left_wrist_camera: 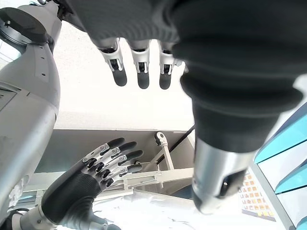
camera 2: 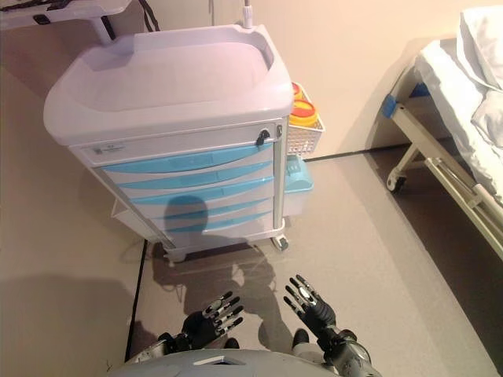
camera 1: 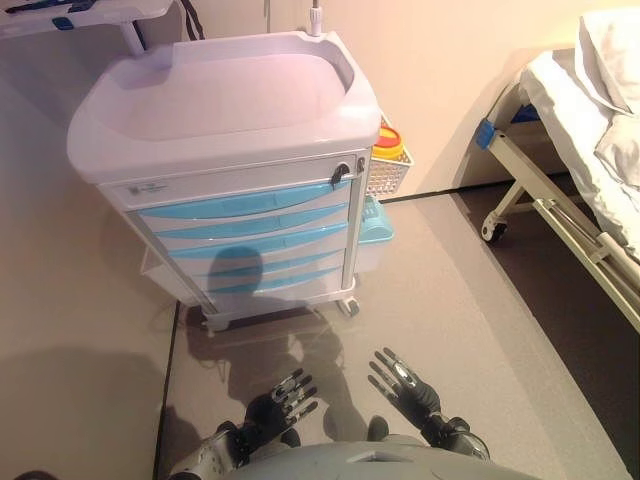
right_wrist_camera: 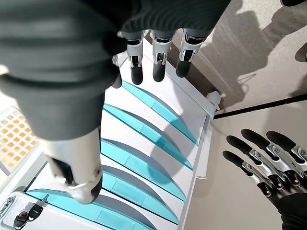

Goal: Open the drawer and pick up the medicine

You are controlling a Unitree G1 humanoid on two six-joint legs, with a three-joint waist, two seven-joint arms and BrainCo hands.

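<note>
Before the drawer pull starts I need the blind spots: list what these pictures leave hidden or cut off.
- Medicine: in no view; every blue-fronted drawer of the cart is closed.
- Yellow container in the side basket: partly behind the cart top, both eye views.
- Bed: cut off by the right edge.
- Left hand and right hand: open, empty, short of the cart.

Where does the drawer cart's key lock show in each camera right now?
Left eye view: key lock, upper right of the cart front.
Right eye view: same corner.
Left wrist view: not in it.
Right wrist view: bottom corner, beside the top drawer.
Shared landmark: blue drawer handles.
</note>
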